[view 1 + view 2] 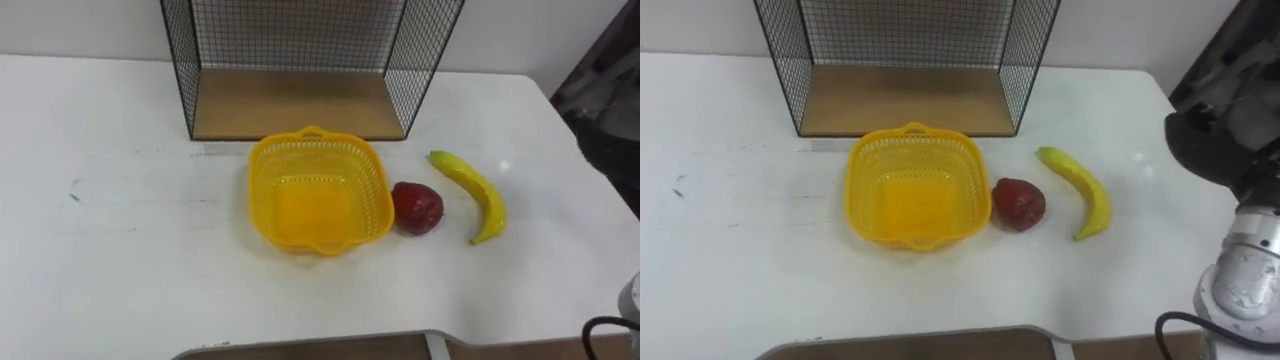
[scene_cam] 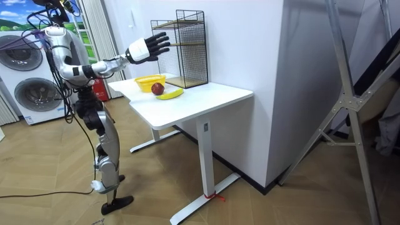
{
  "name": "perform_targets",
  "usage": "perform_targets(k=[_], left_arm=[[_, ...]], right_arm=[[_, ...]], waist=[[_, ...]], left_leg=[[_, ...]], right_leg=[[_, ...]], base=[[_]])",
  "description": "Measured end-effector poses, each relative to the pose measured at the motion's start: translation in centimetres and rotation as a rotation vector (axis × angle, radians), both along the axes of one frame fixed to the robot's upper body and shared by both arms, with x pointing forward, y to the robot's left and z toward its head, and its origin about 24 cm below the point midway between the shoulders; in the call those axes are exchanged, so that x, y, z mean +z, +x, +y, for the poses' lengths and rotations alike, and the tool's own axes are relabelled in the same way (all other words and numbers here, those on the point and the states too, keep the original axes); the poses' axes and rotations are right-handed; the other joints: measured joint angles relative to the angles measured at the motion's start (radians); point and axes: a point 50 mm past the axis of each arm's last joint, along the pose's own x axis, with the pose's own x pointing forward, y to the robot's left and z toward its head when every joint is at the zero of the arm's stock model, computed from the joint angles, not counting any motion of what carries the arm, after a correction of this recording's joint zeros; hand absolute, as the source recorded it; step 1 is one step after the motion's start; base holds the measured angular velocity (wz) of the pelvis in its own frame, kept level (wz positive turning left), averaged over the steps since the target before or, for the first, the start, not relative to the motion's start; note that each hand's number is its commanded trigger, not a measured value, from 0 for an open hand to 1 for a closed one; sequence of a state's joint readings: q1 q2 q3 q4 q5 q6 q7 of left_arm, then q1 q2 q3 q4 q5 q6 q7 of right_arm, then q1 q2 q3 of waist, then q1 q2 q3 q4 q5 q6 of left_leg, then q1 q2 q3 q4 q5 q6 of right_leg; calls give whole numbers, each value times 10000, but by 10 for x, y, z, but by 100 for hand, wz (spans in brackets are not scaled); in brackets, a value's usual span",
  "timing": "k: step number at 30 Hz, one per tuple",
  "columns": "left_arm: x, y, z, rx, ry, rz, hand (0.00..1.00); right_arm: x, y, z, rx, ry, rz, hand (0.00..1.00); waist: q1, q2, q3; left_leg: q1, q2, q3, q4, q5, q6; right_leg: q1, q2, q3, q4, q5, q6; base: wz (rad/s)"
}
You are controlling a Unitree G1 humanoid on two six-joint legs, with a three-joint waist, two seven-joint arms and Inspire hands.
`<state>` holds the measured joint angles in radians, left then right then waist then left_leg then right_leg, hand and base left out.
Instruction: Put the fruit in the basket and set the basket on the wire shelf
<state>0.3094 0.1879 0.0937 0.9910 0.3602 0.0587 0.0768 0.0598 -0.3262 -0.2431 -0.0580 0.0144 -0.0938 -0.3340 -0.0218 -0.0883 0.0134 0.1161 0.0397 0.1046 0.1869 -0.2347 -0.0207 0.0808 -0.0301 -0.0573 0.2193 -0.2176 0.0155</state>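
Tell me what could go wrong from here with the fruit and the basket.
The red fruit lies right beside the yellow basket; fingers closing on it may shove the light basket aside. The banana lies toward the table's right side, so a glancing touch from the right hand, raised open above the table, could slide it toward the edge. The basket may catch the wire shelf's side mesh when it goes in.

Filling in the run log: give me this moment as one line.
yellow basket: empty, before wire shelf | red apple: right of basket | banana: right of apple | right hand: open, raised
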Motion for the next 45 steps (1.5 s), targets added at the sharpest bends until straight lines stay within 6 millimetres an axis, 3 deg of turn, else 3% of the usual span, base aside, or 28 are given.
perform_targets(k=[3, 5, 7, 11, 15, 18, 21, 22, 25, 29, 33, 38, 45], left_arm=[[0, 0, 1, -4, 27, 9, 0], [0, 0, 2, 1, 34, 22, 0], [0, -1, 1, -41, 40, 51, 0], [2, 1, 5, -145, 144, 22, 0], [2, 2, 7, -423, 199, 88, 0], [2, 4, 4, -672, 182, 91, 0], [1, 7, 3, -789, 151, 22, 0], [1, 6, 3, -794, 140, 44, 0], [0, 4, 0, -807, 78, 109, 0], [-1, -2, -1, -790, 17, 294, 0], [-1, -4, -1, -779, -22, 375, 0], [0, -6, 0, -786, -20, 420, 0], [-1, -4, -1, -859, -74, 394, 0]], right_arm=[[-3, 6, 9, 829, -326, 446, 0], [-5, 9, 11, 1152, -574, 850, 0], [-3, 12, 14, 1447, -676, 934, 0], [1, 19, 18, 2119, -1359, 1258, 0], [-1, 21, 19, 2327, -1512, 1469, 0], [-9, 23, 23, 2567, -1560, 1855, 0], [-21, 24, 28, 2984, -1736, 2530, 0], [-25, 23, 30, 3140, -1814, 2718, 0], [-26, 22, 31, 3237, -2037, 2886, 0], [-27, 22, 32, 3416, -2056, 2991, 0], [-29, 22, 35, 3682, -2050, 3161, 0], [-41, 17, 43, 4241, -2004, 3698, 0], [-57, 12, 50, 4741, -2214, 4508, 0]], waist=[[-5, 168, 15], [23, 278, -40], [27, 267, -43], [24, 15, -21], [101, -187, -130], [167, -222, -115], [257, -123, -61], [261, -41, -13], [269, 179, 25], [275, 349, -102], [288, 215, -120], [294, -163, -132], [330, -63, -96]], left_leg=[[-20, 11, -32, 37, 0, 0], [-31, 9, -105, 54, 1, 0], [-32, 9, -115, 76, 3, -3], [-38, 4, -244, 120, 5, -6], [-79, 8, -251, 126, 6, -7], [-12, 8, -257, 127, 4, -6], [-18, 9, -249, 148, 3, -4], [-25, 10, -250, 167, 3, -4], [-51, 10, -254, 171, 3, -4], [-34, 12, -260, 159, 5, -4], [-3, 11, -269, 169, 6, -3], [-8, 11, -278, 172, 5, -3], [-10, 12, -300, 130, 1, 0]], right_leg=[[30, 1, -38, 2, 1, -2], [32, -7, -119, 17, 2, -5], [35, -6, -126, 11, 1, -7], [73, -10, -252, -37, 4, -12], [156, 0, -262, -160, 72, -27], [255, 0, -294, -167, 113, -11], [242, -3, -309, -169, 122, -9], [246, -4, -323, -165, 123, -11], [220, -6, -337, -143, 126, -14], [222, -7, -341, -140, 125, -14], [259, -10, -350, -149, 125, -14], [322, -10, -366, -170, 129, -13], [312, -7, -392, -169, 162, -6]], base=[[5], [9], [3], [8], [1], [0], [0], [0], [0], [0], [0], [0], [0]])
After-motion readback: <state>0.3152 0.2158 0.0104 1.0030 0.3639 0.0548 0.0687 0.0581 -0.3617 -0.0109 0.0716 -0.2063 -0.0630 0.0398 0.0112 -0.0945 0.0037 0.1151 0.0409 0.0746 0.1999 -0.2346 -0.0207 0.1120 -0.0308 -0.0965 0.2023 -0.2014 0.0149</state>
